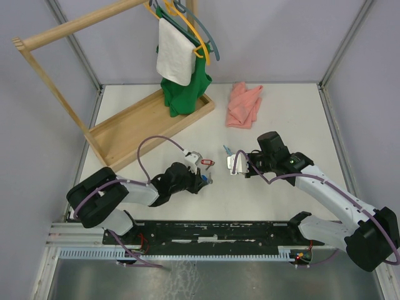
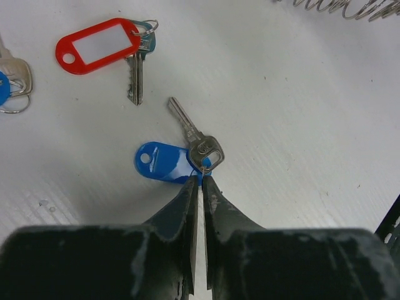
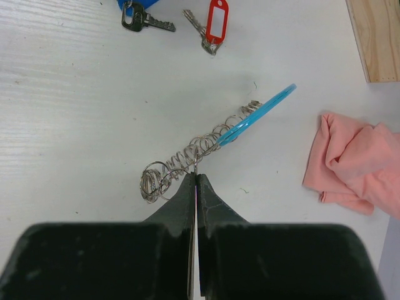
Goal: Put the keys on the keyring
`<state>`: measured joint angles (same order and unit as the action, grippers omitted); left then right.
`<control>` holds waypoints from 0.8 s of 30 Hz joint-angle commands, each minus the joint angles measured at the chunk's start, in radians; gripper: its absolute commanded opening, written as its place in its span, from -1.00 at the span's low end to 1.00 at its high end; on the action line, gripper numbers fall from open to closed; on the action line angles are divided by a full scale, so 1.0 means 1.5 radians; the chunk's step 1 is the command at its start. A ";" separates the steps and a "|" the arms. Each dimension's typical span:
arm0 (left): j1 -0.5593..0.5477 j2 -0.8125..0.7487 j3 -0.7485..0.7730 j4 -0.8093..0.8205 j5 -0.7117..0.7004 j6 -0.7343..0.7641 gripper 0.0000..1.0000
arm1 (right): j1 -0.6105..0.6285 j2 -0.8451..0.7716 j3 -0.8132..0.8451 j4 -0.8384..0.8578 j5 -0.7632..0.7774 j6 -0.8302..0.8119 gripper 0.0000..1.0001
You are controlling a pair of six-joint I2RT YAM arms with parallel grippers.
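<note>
Above the white table, my right gripper is pinched tight on one turn of the silvery coiled keyring with a blue curved section. The ring is stretched out, blue end towards the pink cloth. My left gripper, almost closed, nips the blue-tagged silver key, blade pointing away. Another silver key is cut off at the edge.

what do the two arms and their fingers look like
Both arms have white tube links between bulky black joints; the left arm and right arm each trail a looping purple cable. The fingers are black tapered wedges, scuffed grey.
</note>
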<state>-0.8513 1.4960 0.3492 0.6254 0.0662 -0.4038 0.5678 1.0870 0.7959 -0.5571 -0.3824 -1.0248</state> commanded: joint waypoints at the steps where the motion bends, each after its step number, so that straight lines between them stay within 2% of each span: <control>1: -0.004 -0.009 0.032 -0.017 0.012 -0.007 -0.84 | 0.003 -0.012 0.005 0.022 0.000 0.008 -0.99; 3: -0.004 -0.030 0.046 -0.078 0.003 0.004 -0.94 | 0.003 -0.015 0.005 0.021 0.002 0.008 -0.99; 8: -0.004 -0.070 0.148 -0.331 -0.033 0.048 -0.95 | 0.003 -0.019 0.006 0.018 0.003 0.008 -0.99; 15: -0.002 0.008 0.326 -0.673 -0.059 0.083 -0.95 | 0.003 -0.021 0.006 0.016 0.005 0.008 -0.99; 17: -0.002 0.042 0.365 -0.739 -0.057 0.092 -0.95 | 0.003 -0.021 0.006 0.015 0.005 0.008 -0.99; 24: 0.001 0.132 0.463 -0.839 -0.063 0.125 -0.95 | 0.003 -0.029 0.003 0.013 0.008 0.008 -0.99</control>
<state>-0.8532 1.6360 0.9512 -0.4656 -0.0071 -0.2897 0.5678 1.0763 0.7959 -0.5583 -0.3782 -1.0248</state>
